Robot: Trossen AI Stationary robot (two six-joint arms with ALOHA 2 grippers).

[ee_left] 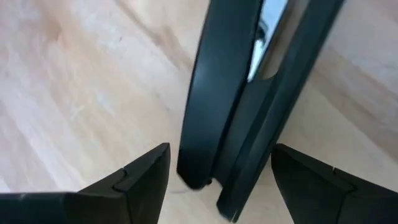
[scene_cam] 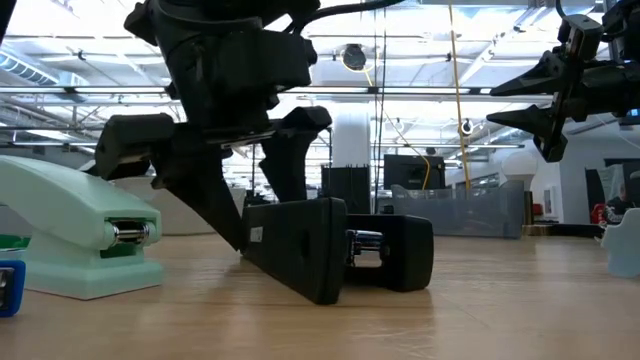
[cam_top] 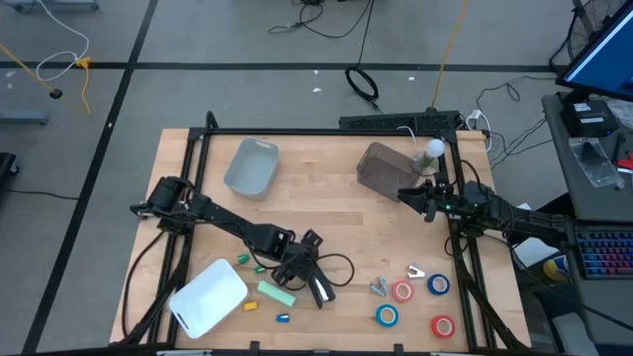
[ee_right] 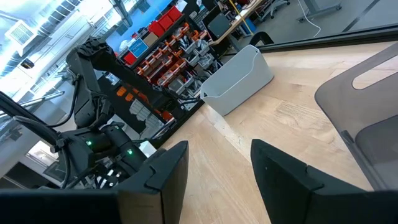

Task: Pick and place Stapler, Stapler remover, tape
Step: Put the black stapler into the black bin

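Note:
A black stapler (cam_top: pixel 318 285) lies on the wooden table near its middle; in the left wrist view it rests on its side (ee_left: pixel 242 93). My left gripper (cam_top: pixel 309 269) is open and lowered over it, one finger on either side of the stapler's end (ee_left: pixel 221 152), with a gap at each side. A mint-green stapler (cam_top: pixel 277 293) lies to its left. Two red tape rolls (cam_top: pixel 402 291) and two blue tape rolls (cam_top: pixel 438 285) lie flat at the near right, with small metal staple removers (cam_top: pixel 381 287) beside them. My right gripper (cam_top: pixel 404 195) hovers open at the right.
A white bin (cam_top: pixel 208 297) sits at the near left, a blue-grey bin (cam_top: pixel 250 166) at the far left and a dark translucent bin (cam_top: pixel 386 168) at the far right, beside my right gripper. Small coloured pieces (cam_top: pixel 249 262) lie around the green stapler.

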